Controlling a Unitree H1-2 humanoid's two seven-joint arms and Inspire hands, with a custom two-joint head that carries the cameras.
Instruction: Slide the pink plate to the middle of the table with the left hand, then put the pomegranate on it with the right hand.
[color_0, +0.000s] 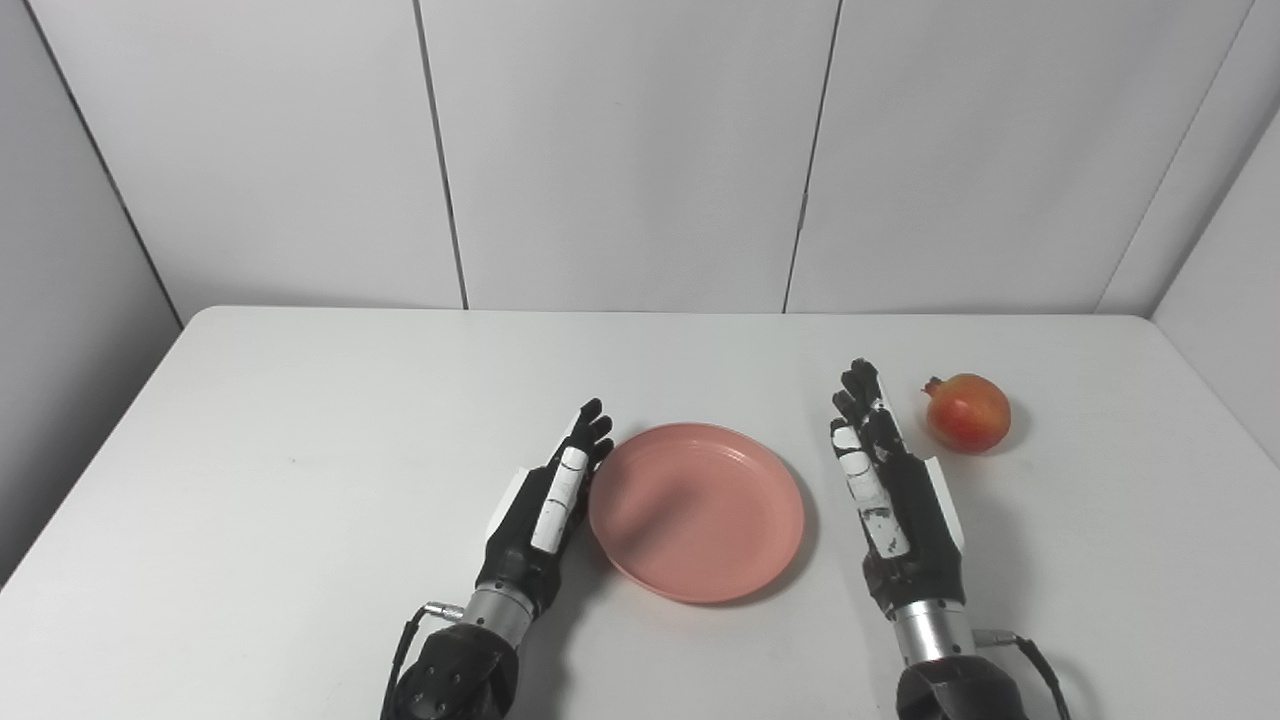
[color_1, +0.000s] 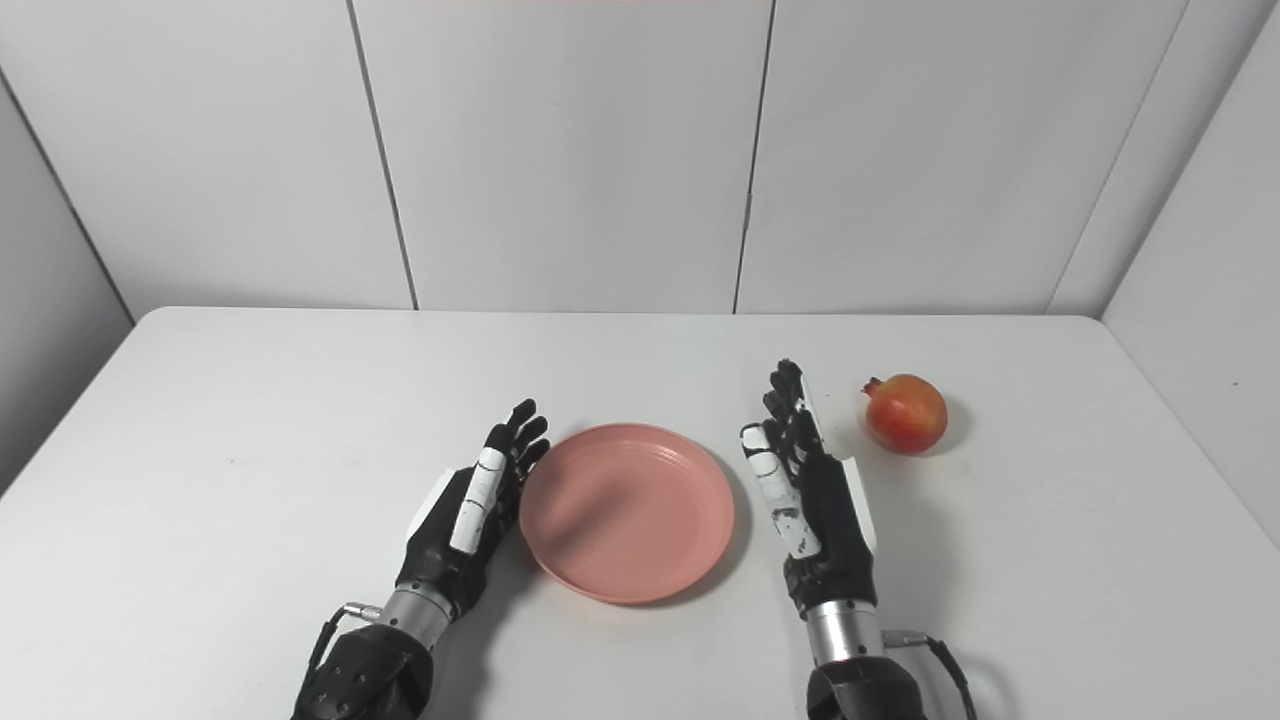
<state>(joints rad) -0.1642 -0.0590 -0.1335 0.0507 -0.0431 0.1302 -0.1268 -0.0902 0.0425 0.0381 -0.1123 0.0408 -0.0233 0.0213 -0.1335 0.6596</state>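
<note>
So the pink plate (color_0: 697, 511) is sitting about mid-table, nearer the front edge, with the left hand (color_0: 545, 505) resting right against its left rim, fingers straight and slightly spread, holding nothing. The right hand (color_0: 890, 490) is standing edge-on just right of the plate, fingers extended and slightly spread, also gripping nothing, while the pomegranate (color_0: 967, 411) is lying just beyond and right of its fingertips on the white table (color_0: 300, 450), nothing lying between them. The fruit is looking round, reddish-orange, its little crown pointing left.
</note>
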